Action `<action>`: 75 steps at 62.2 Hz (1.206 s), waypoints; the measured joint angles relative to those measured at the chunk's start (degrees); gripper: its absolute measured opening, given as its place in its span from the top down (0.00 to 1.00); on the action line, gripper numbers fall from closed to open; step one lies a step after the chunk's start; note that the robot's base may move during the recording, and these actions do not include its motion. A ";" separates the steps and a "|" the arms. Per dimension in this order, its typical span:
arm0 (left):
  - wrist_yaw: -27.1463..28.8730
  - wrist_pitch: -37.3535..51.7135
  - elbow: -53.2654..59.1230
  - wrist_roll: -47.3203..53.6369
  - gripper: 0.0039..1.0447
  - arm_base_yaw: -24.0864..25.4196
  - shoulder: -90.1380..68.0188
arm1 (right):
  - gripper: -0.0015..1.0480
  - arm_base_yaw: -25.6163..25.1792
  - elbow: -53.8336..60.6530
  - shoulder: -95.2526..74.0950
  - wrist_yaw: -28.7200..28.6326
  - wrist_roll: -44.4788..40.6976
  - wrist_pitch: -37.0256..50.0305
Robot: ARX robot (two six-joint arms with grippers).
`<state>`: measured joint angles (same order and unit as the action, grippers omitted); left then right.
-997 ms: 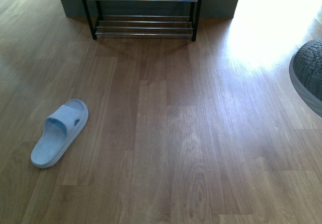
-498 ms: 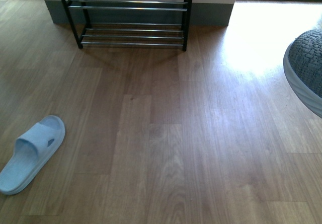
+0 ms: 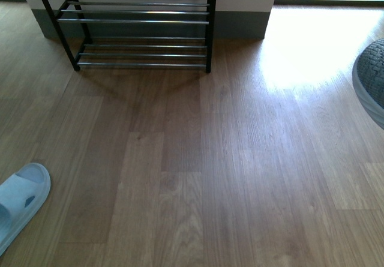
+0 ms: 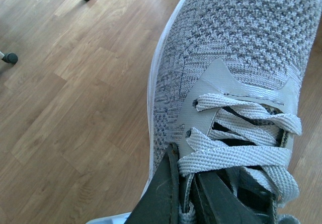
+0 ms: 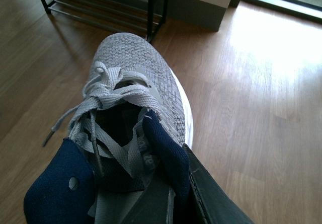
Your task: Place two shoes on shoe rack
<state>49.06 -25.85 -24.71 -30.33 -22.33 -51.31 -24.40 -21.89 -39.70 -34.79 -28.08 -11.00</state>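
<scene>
Far ahead against the wall, left of centre in the front view: shoe rack [image 3: 141, 21], bars running crosswise. Held in the right gripper [image 5: 173, 194], clenched on the navy heel collar: grey sneaker [image 5: 136, 68], toe and long axis aimed at the rack's right post, well short of it. Pinched near the laces by the left gripper [image 4: 191, 191], probably on the tongue: second grey sneaker [image 4: 241, 38], toe away from the wrist. Low left on the floor, apart: pale blue slide [image 3: 21, 204]. Likely better lined up on the right side.

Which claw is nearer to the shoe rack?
Right, probably. The right claw holds a grey sneaker toward the shoe rack ahead; the left claw with the other sneaker sees floor and two caster wheels, no rack.
</scene>
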 joint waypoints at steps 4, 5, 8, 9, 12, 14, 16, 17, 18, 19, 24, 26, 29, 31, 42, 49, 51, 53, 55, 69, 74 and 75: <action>0.07 0.00 0.00 0.02 0.99 0.00 0.00 | 0.99 0.00 0.00 0.00 -0.22 0.00 0.00; 0.07 0.00 0.00 0.02 0.99 0.00 0.00 | 0.99 0.00 0.00 0.00 -0.22 0.00 0.00; 0.00 0.00 0.00 0.00 0.99 0.00 0.00 | 0.99 0.00 0.00 0.00 -0.20 0.00 0.00; -0.02 0.00 0.00 0.02 0.99 0.00 0.00 | 0.99 0.00 0.00 0.00 -0.17 0.00 0.00; -0.07 0.00 0.00 0.02 0.99 0.00 0.00 | 0.99 0.00 0.00 0.00 -0.07 -0.02 0.00; -0.07 0.00 0.00 0.00 0.99 0.00 0.00 | 0.99 0.00 0.00 0.00 0.04 -0.02 0.00; -0.07 0.00 0.00 0.02 0.99 -0.02 0.00 | 0.99 0.00 0.00 0.00 0.09 -0.02 0.00; -0.09 0.00 0.00 0.02 0.99 -0.02 0.00 | 0.99 -0.02 0.00 0.00 0.13 -0.02 0.00; -0.15 0.00 0.00 0.02 0.99 0.00 0.00 | 0.99 -0.02 0.00 0.00 0.26 -0.02 0.00; -0.22 0.00 0.00 0.02 0.99 0.00 0.00 | 0.99 -0.02 0.00 0.00 0.31 -0.04 0.00; -0.17 0.00 0.00 0.02 0.99 -0.02 0.00 | 0.99 -0.02 0.00 0.00 0.31 -0.04 0.00; -0.17 0.00 0.00 0.00 0.99 0.00 0.00 | 0.99 -0.02 0.00 0.00 0.28 -0.02 0.00; -0.15 0.00 0.00 0.02 0.99 0.00 0.00 | 0.99 0.00 0.00 0.00 0.24 -0.02 0.00; -0.13 0.00 0.00 0.02 0.99 0.00 0.00 | 0.99 -0.02 0.00 0.00 0.22 -0.02 0.00; -0.17 0.00 0.00 0.00 0.99 0.00 0.00 | 0.99 0.00 0.00 0.00 0.17 -0.02 0.00; -0.20 0.00 0.00 0.02 0.99 0.00 0.00 | 0.99 -0.02 0.00 0.00 0.11 -0.02 0.00; -0.17 0.00 0.00 0.00 0.99 0.00 0.00 | 0.99 0.00 0.00 0.00 0.22 -0.02 0.00; -0.17 0.00 0.00 0.00 0.99 0.00 0.00 | 0.99 0.00 0.00 0.00 0.24 -0.04 0.00; -0.17 0.00 0.00 0.02 0.99 0.00 0.00 | 0.99 0.00 0.00 0.00 0.26 -0.04 0.00; -0.17 0.00 0.00 0.02 0.99 -0.02 0.00 | 0.99 0.00 0.00 0.00 0.24 -0.02 0.00; -0.20 0.00 0.00 0.00 0.99 0.00 0.00 | 0.99 0.00 0.00 0.00 0.17 -0.02 0.00; -0.17 0.00 0.00 0.00 0.99 0.00 0.00 | 0.99 0.00 0.00 0.02 0.11 -0.02 0.00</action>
<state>48.88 -25.85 -24.71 -30.33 -22.33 -51.31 -24.40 -21.89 -39.68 -34.68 -28.10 -11.00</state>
